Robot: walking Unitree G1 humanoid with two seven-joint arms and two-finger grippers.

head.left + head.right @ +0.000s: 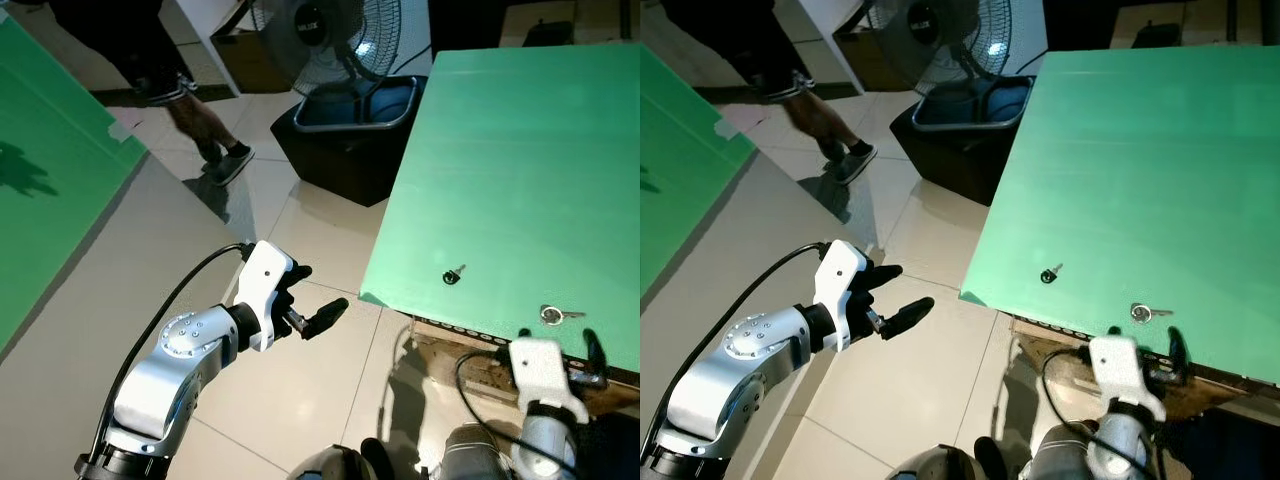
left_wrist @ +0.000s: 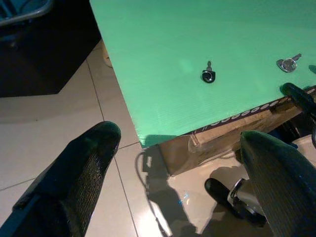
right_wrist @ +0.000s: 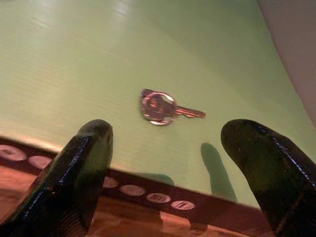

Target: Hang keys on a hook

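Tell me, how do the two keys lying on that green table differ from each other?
The black-headed key has a dark round head, while the silver key is all shiny metal with a ring at its head. The black-headed key lies farther in from the table edge and towards the left gripper; the silver key lies near the edge, just ahead of the right gripper. Both lie flat, untouched, and both grippers are open.

Head cameras look down; both wrist cameras face the green table [image 1: 520, 170].
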